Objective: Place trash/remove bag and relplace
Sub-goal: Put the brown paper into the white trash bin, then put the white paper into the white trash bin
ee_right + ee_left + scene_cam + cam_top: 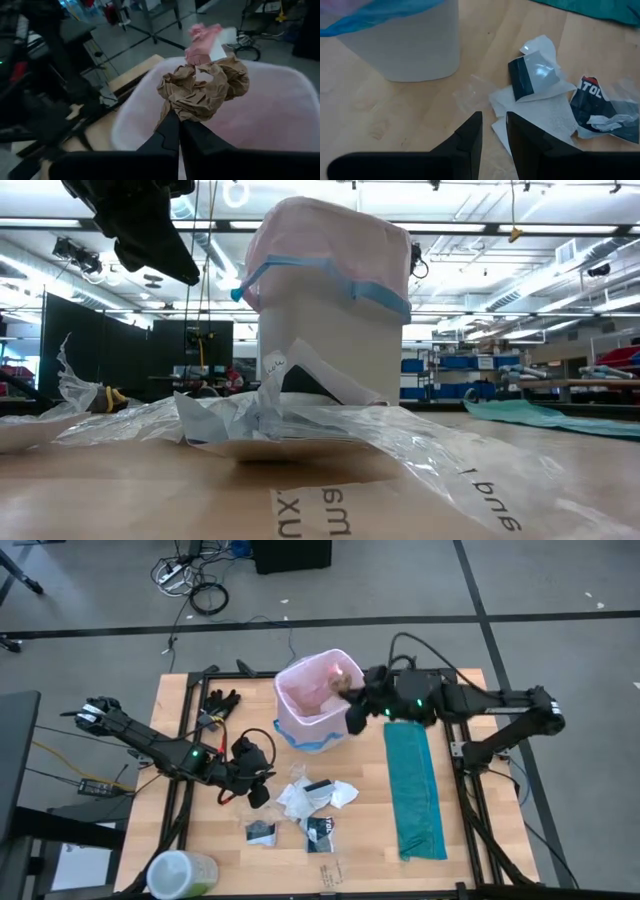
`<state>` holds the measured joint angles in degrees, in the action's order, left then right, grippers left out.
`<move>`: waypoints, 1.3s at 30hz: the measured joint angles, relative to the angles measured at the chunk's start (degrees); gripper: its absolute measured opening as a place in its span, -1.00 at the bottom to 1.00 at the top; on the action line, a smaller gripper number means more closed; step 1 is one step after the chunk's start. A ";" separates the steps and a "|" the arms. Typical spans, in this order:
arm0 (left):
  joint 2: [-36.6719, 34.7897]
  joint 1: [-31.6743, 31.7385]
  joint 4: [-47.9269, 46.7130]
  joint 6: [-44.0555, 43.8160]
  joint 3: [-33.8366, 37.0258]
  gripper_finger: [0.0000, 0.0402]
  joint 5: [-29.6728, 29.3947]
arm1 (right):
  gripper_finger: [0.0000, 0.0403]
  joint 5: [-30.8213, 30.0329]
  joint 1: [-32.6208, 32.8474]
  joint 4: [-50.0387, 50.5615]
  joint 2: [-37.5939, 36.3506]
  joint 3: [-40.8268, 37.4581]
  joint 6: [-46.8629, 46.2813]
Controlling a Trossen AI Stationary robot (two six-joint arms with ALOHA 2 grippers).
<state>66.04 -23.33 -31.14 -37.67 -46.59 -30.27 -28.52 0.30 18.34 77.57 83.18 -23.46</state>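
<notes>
One crumpled brown paper wad is pinched in the right end effector directly over the lined bin, while the left end effector is held narrowly parted near the scraps.

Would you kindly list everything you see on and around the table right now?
Bin: one, white, table's far middle.
Bag: one, pale pink with blue band, lining the bin.
Crumpled paper: one, brown, pinched above the bag's opening.
Scraps: several, white and black-and-white, on the table near the bin.
Teal bag: one, flat on the table's right side.
Gloves: black, far left of the table.
Cup: one, pale green, near left corner.
Left hand: partly open, empty, raised beside the scraps.
Right hand: shut on the crumpled paper over the bin.
</notes>
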 joint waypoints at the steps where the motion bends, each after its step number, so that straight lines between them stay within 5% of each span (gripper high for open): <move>1: 0.00 0.00 0.09 -0.01 0.00 -0.52 -0.01 | -1.00 1.98 -1.54 0.07 0.25 0.04 0.13; 8: 0.00 0.00 0.32 -0.04 0.00 -0.52 -0.03 | -0.79 15.71 -6.65 3.07 2.11 -0.03 6.46; 14: 0.03 0.00 0.95 -0.04 0.00 -0.52 -0.05 | -0.15 10.70 -6.82 2.74 1.94 -0.03 9.92; 18: 0.01 0.00 0.98 -0.04 0.00 -0.52 -0.08 | 0.14 15.04 -4.94 1.40 1.52 -0.03 8.27; 23: 0.00 0.00 0.98 -0.04 0.00 -0.52 -0.10 | 0.15 17.88 5.07 9.83 2.94 -0.48 3.80; 30: 0.00 0.00 1.19 -0.04 -0.02 -0.52 -0.30 | 0.13 7.70 17.66 17.39 7.92 -6.94 -11.22; 39: 0.00 0.01 1.56 0.02 -0.02 -0.52 -0.38 | 0.21 5.02 21.09 18.98 20.90 -10.88 -20.05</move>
<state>66.04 -23.32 -29.59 -37.65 -46.61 -30.65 -23.50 21.39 37.32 98.47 72.30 -43.51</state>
